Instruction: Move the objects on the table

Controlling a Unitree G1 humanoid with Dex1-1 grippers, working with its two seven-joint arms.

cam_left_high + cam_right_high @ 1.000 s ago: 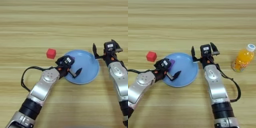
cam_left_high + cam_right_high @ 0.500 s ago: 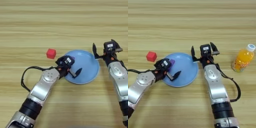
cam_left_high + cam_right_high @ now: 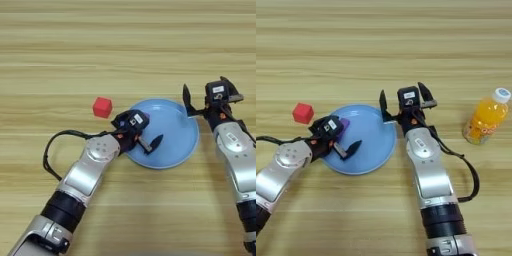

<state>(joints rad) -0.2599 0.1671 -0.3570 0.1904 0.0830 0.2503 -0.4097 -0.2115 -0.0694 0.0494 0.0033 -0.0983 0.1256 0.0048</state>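
A red cube (image 3: 102,107) sits on the wooden table (image 3: 60,55), just left of a round light-blue plate (image 3: 176,146). My left gripper (image 3: 142,131) hovers low over the plate's left part, open, one black finger (image 3: 155,142) reaching toward the plate's middle. A flat purple block (image 3: 145,117) peeks out from behind the gripper's body at the plate's upper-left rim; whether the gripper touches it I cannot tell. At the plate's right rim my right gripper (image 3: 401,91) is held with its fingers spread wide, open and holding nothing.
An orange drink bottle (image 3: 485,120) with a white cap stands upright at the right, apart from the plate. A black cable (image 3: 55,145) loops beside my left forearm. Bare table lies beyond the plate and along the near edge.
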